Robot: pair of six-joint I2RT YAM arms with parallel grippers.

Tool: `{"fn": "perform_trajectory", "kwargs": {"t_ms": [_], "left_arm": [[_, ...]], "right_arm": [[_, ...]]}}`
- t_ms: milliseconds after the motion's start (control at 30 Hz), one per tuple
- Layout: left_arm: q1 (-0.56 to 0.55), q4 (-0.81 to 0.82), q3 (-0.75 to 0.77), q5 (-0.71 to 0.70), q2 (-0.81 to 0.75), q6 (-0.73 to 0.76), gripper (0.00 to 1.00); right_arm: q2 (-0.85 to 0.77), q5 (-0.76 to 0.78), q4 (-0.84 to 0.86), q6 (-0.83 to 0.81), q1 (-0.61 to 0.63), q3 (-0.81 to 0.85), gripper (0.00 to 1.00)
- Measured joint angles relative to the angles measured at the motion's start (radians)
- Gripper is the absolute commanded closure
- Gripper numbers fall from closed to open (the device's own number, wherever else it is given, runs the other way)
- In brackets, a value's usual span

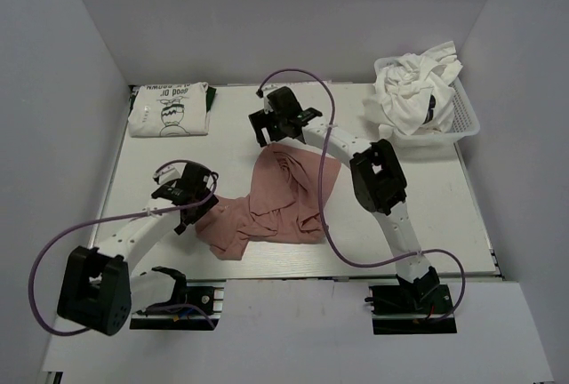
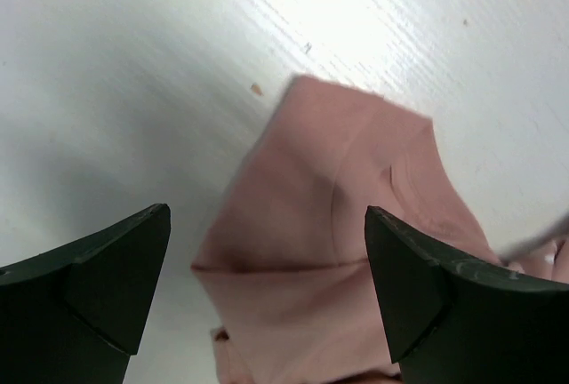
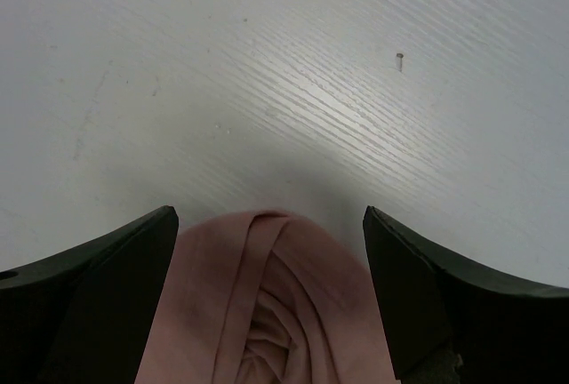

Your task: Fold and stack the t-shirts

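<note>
A: Surface? We log a flat white grained table.

B: Three items on it, we note: a crumpled dusty pink cotton t-shirt mid-table, a folded white t-shirt with black print at the far left corner, and a white perforated plastic basket at the far right corner.

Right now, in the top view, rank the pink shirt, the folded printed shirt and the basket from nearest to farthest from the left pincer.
1. Pink shirt, just right of the left pincer.
2. Folded printed shirt, back left corner.
3. Basket, back right corner.
</note>
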Motion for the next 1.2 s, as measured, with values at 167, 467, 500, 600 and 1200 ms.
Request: {"fn": "perform_trajectory", "kwargs": {"t_ms": [167, 467, 500, 600, 1200], "left_arm": [[0.004, 0.093, 0.006, -0.014, 0.089, 0.008, 0.0], [0.013, 0.245, 0.018, 0.015, 0.235, 0.067, 0.3], [0.014, 0.259, 0.019, 0.014, 0.242, 0.077, 0.4], [0.019, 0.308, 0.022, 0.027, 0.266, 0.091, 1.0], [-0.001, 0.248, 0.283, 0.014, -0.262, 0.224, 1.0]], "right_arm": [[0.06, 0.003, -0.001, 0.01, 0.006, 0.027, 0.13], [0.064, 0.04, 0.031, 0.016, 0.032, -0.062, 0.56], [0.062, 0.049, 0.043, 0.015, 0.036, -0.071, 0.65], [0.047, 0.058, 0.088, 0.016, 0.051, -0.11, 1.0], [-1.003, 0.474, 0.301, 0.019, 0.058, -0.696, 1.0]]}}
